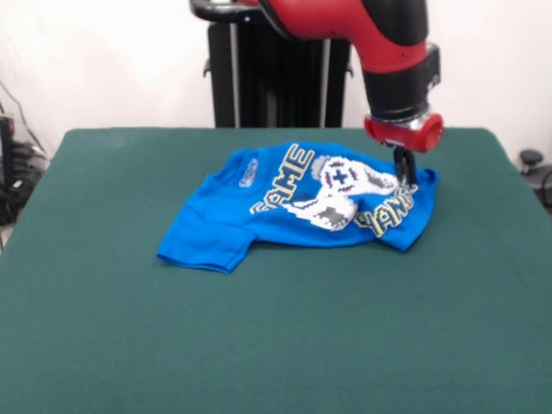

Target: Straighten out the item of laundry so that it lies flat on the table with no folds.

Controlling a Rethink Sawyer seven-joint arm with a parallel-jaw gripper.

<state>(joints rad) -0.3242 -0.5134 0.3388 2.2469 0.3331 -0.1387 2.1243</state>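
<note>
Where the gripper comes down, its dark fingers sit close together on the blue T-shirt's rumpled edge — seemingly pinching cloth — toward the far side of the table.

The table has lots of open green room near its front edge and both front corners; only the crumpled T-shirt lies near its back edge.
</note>
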